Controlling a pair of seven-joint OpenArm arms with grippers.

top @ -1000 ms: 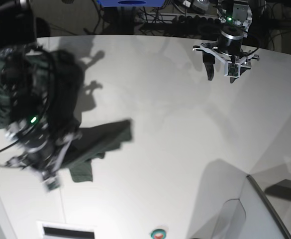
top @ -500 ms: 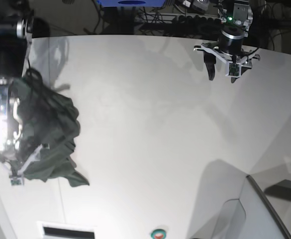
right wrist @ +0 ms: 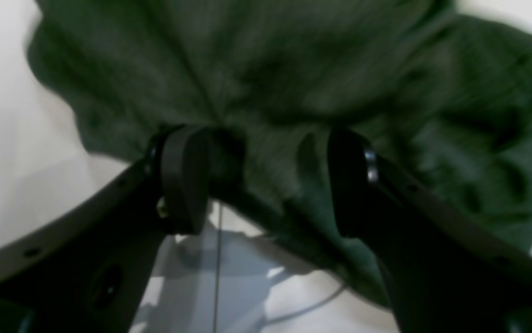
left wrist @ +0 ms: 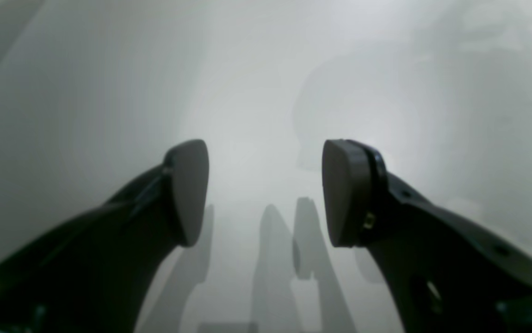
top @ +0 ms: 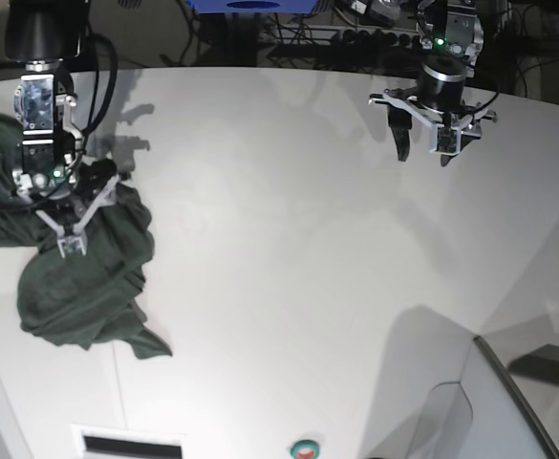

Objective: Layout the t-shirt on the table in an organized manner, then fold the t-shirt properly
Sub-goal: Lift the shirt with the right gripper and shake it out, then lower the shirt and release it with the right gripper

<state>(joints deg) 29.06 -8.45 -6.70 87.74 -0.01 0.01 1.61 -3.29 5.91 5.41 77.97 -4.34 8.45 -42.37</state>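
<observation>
The dark green t-shirt (top: 78,282) lies crumpled in a heap at the left side of the white table (top: 289,239), with part of it reaching the left edge. My right gripper (top: 69,215) hangs over the heap's upper part. In the right wrist view the right gripper (right wrist: 266,180) is open, and bunched t-shirt (right wrist: 270,69) lies just beyond and between the fingers. My left gripper (top: 422,151) is open and empty at the far right. In the left wrist view the left gripper (left wrist: 266,185) is above the bare table (left wrist: 247,69).
A thin dark seam line (top: 118,378) runs toward the front left. A grey raised panel (top: 508,402) stands at the front right. A round button (top: 305,447) and a white slot (top: 126,443) sit at the front edge. Cables and a blue object (top: 250,5) lie behind the far edge.
My right arm has swung from the front left to farther back over the shirt. The shirt's stretched-out part has dropped back into a heap. The left arm has barely moved.
</observation>
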